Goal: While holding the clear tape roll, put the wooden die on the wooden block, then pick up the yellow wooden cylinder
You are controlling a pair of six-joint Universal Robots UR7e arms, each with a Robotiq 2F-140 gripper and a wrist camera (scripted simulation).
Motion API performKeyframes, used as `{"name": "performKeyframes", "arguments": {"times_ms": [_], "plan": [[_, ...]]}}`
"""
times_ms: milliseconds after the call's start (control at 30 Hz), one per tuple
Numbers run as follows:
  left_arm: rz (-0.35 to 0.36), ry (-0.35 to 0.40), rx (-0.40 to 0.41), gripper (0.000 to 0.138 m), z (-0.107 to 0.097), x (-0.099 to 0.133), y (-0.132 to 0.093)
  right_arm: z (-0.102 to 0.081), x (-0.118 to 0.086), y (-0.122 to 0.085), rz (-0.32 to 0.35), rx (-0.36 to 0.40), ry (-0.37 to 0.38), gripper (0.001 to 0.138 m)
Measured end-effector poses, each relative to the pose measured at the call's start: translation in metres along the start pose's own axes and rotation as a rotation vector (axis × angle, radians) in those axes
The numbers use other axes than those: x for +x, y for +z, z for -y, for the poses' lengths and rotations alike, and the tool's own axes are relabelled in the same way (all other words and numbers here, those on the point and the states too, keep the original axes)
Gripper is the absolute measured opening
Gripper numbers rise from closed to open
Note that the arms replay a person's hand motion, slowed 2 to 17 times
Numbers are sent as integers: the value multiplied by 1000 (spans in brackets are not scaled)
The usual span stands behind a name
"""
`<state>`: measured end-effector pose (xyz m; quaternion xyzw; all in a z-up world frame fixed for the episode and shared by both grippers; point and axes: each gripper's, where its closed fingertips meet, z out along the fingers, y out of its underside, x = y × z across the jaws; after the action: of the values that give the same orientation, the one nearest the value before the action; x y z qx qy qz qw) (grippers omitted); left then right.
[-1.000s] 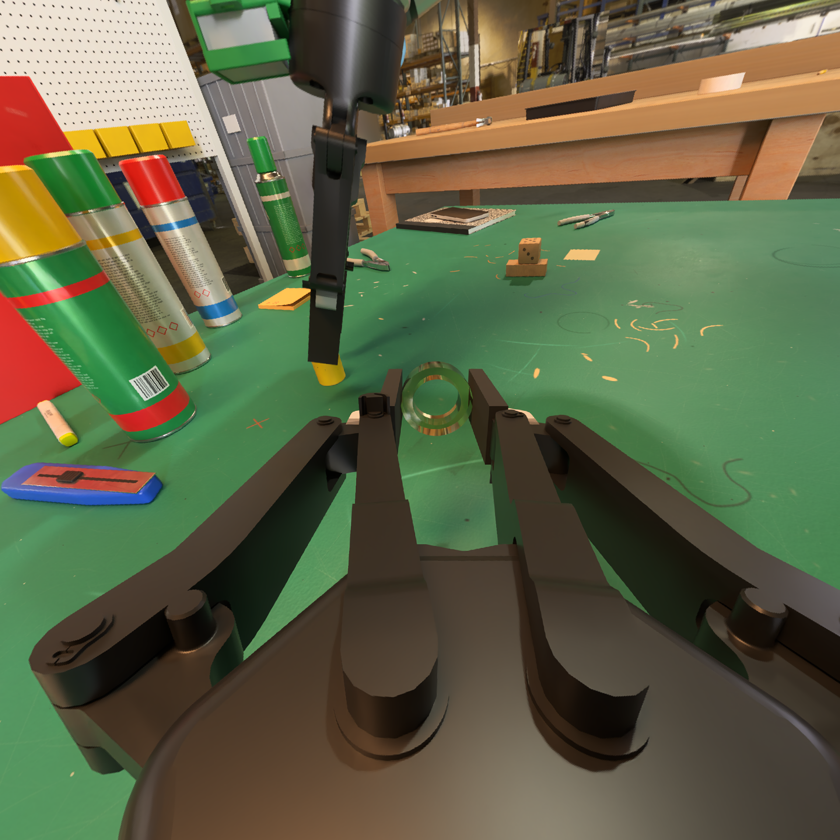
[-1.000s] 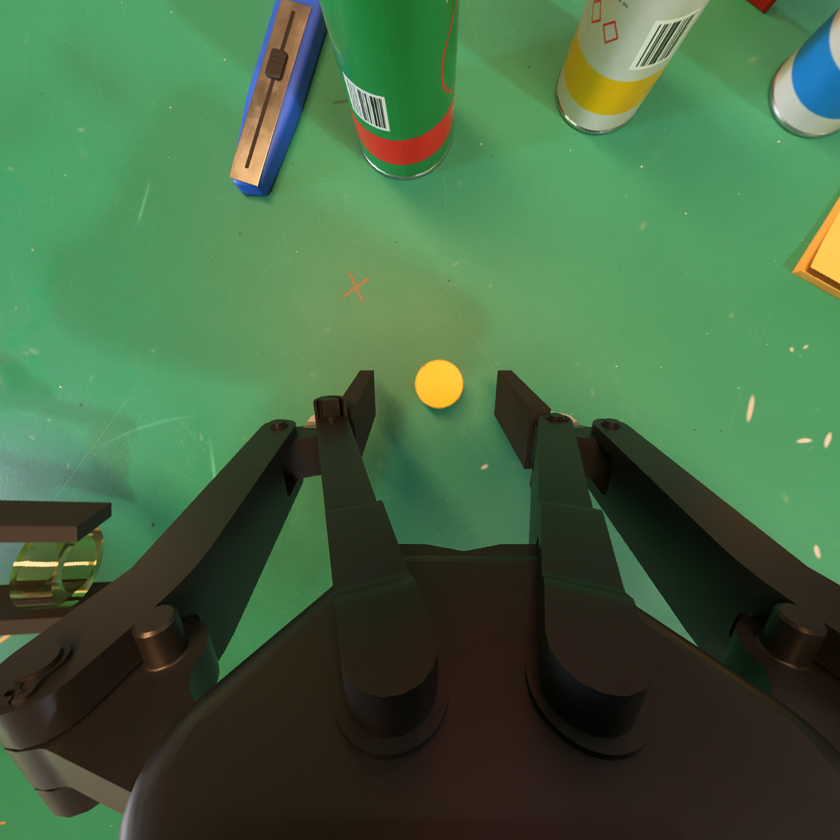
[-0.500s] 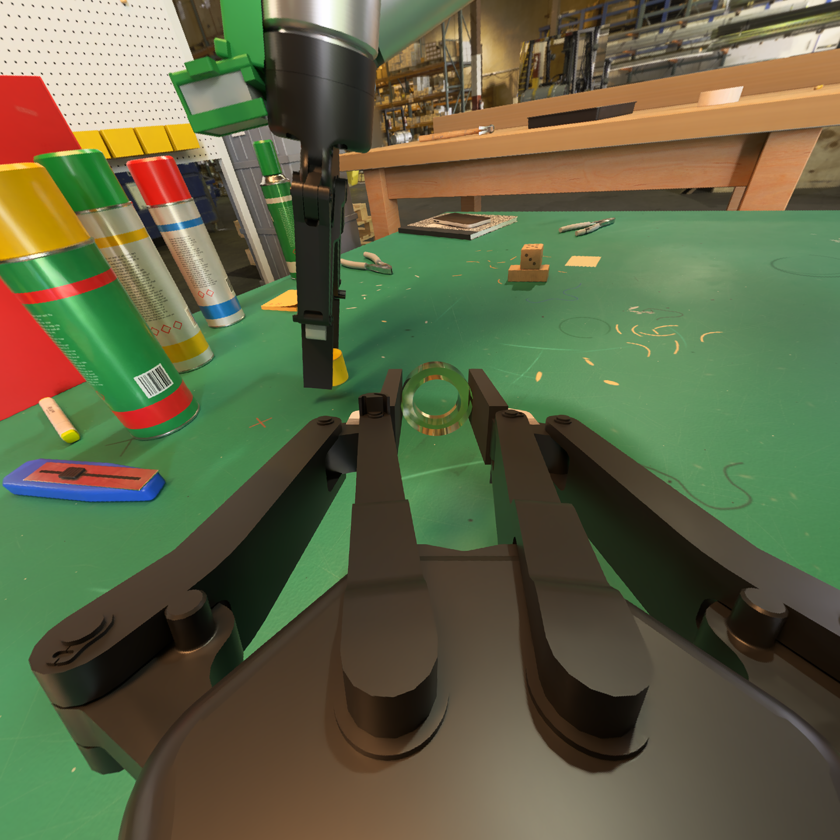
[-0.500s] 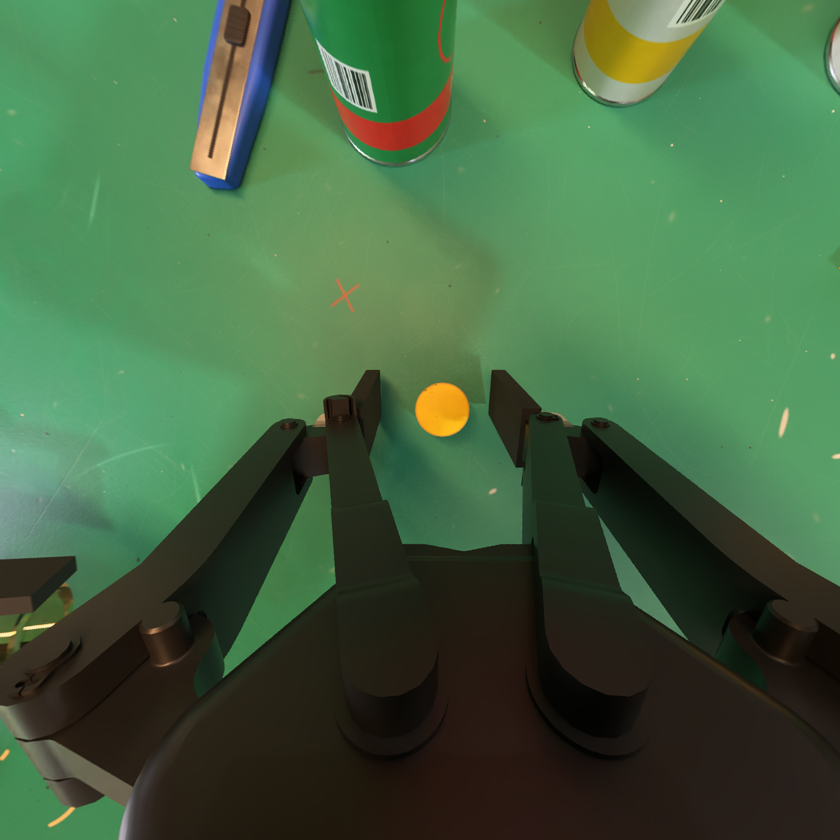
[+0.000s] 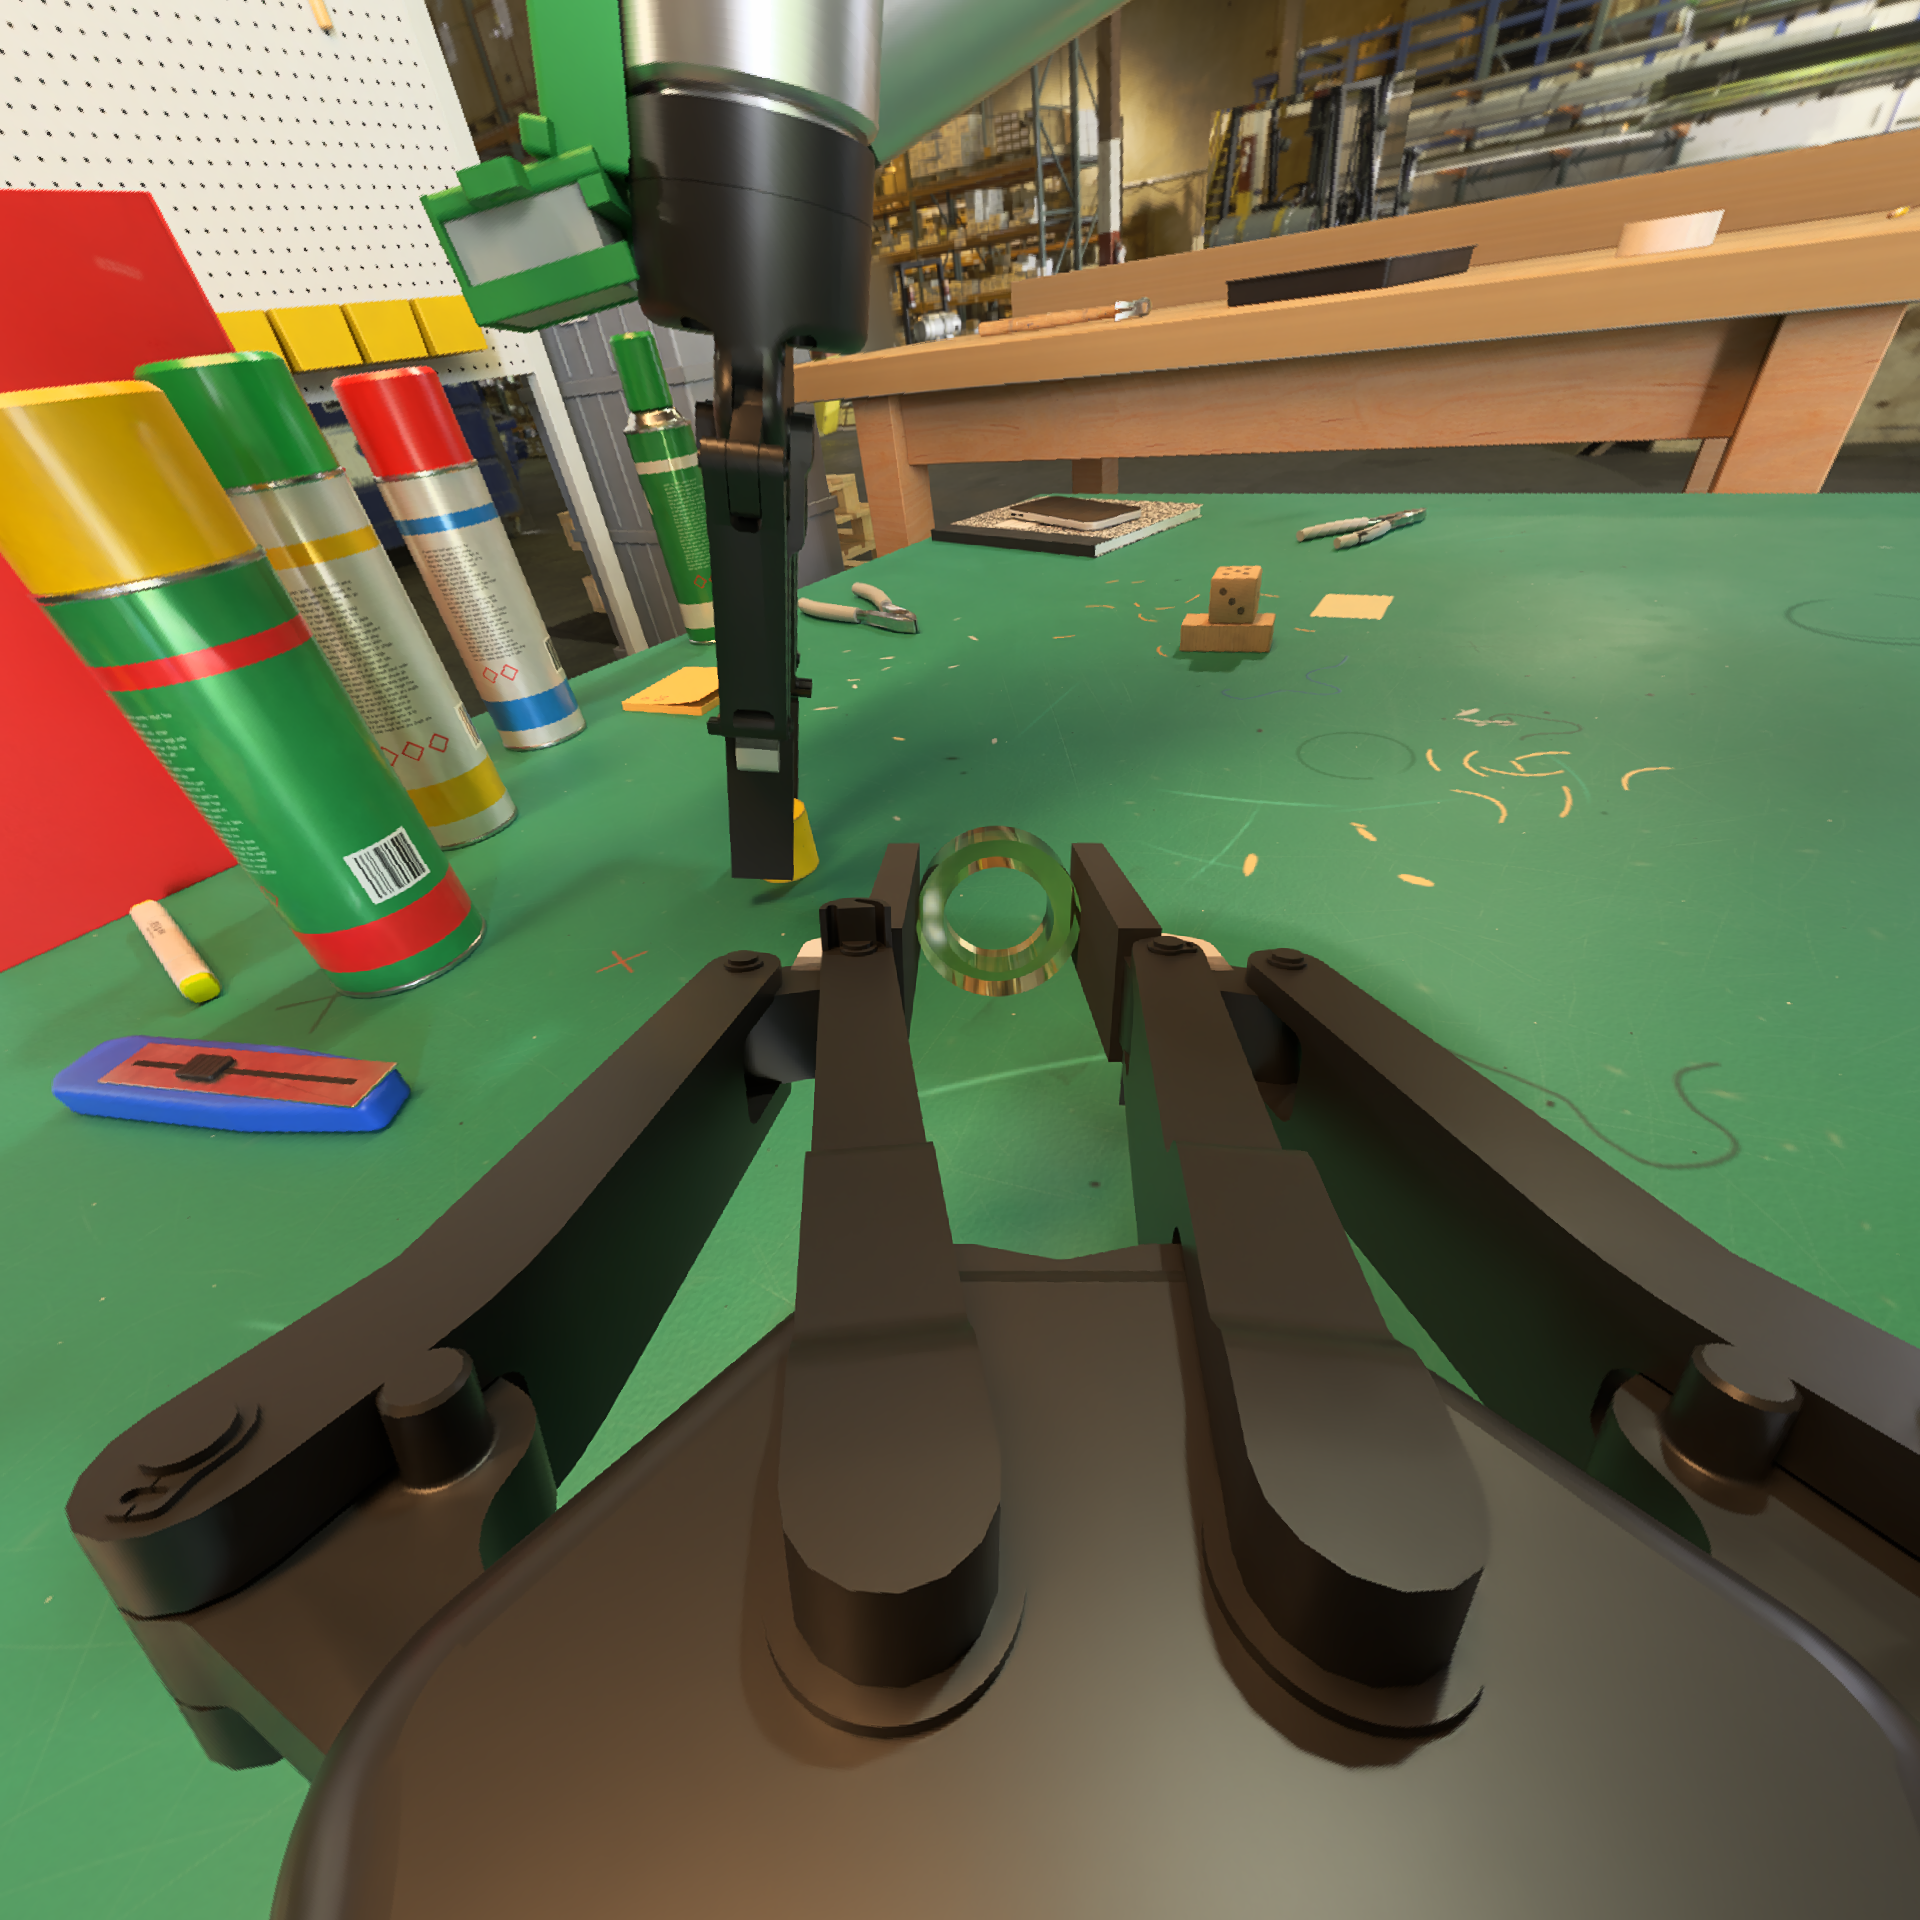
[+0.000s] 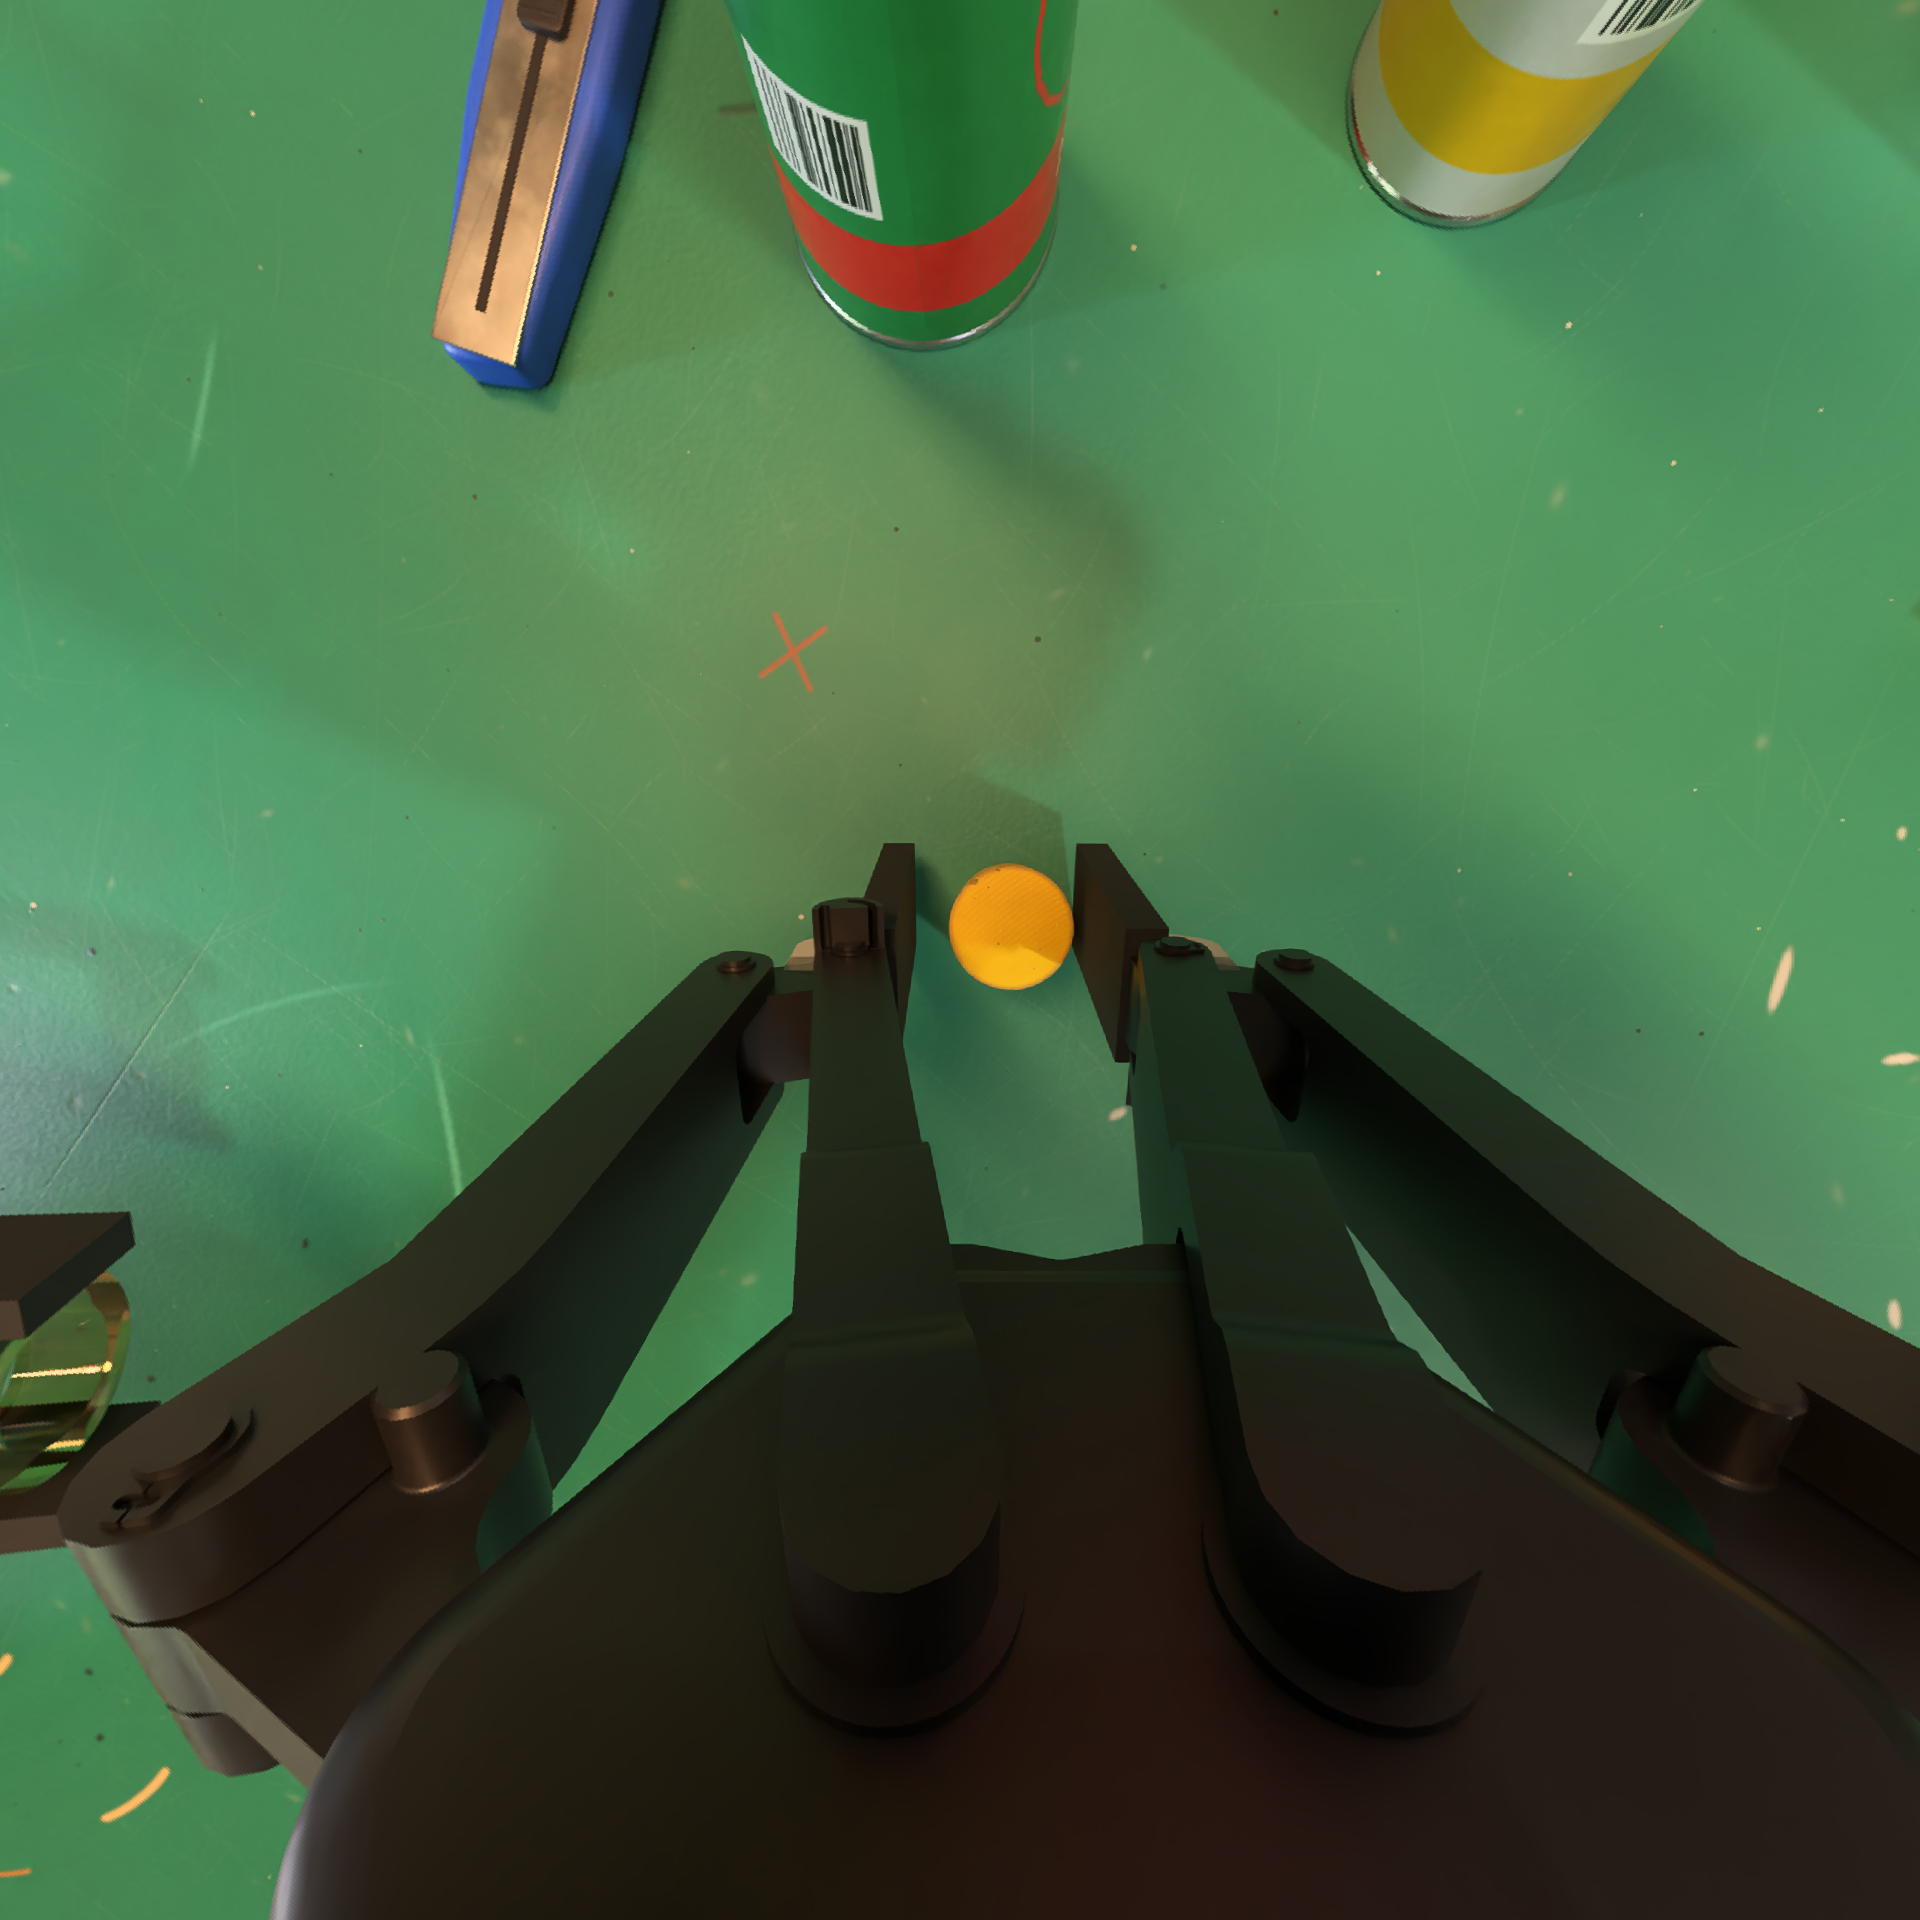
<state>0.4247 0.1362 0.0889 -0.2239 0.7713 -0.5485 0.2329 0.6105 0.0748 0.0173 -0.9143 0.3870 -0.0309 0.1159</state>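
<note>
My left gripper (image 5: pixel 995 914) is shut on the clear tape roll (image 5: pixel 995 971) and holds it just above the green mat. The yellow wooden cylinder (image 6: pixel 1010 925) stands upright on the mat between my right gripper's (image 6: pixel 995 894) pads. The jaws have narrowed around it: the right pad (image 6: pixel 1103 904) is against it and a thin gap shows at the left pad. In the left wrist view the cylinder (image 5: pixel 802 840) peeks out behind the right gripper's finger (image 5: pixel 756 810). Farther back, the wooden die (image 5: pixel 1234 594) sits on the wooden block (image 5: pixel 1226 634).
Spray cans (image 5: pixel 249 707) (image 5: pixel 473 582) and a red panel (image 5: pixel 62 582) stand at the left. A blue utility knife (image 5: pixel 229 1086), a chalk stick (image 5: pixel 171 951), an orange pad (image 5: pixel 673 691) and pliers (image 5: pixel 862 611) lie on the mat. In the right wrist view a can (image 6: pixel 914 177) and the knife (image 6: pixel 530 197) lie ahead.
My right gripper has come down over the yellow cylinder and its jaws have closed in from wide to nearly touching it. My left gripper still holds the tape roll.
</note>
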Motion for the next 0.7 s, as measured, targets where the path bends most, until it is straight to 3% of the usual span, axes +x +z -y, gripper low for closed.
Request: {"name": "performKeyframes", "arguments": {"times_ms": [167,367,700], "plan": [[-2,-10,-2,39,-2,-1,0,-3,3,-3,-15,-3,-11,30],[-1,-16,-10,39,-4,-2,0,-9,9,-15,-26,-1,-13,30],[-2,-11,-12,39,-4,0,0,-22,32,-56,-37,35,12,30]]}}
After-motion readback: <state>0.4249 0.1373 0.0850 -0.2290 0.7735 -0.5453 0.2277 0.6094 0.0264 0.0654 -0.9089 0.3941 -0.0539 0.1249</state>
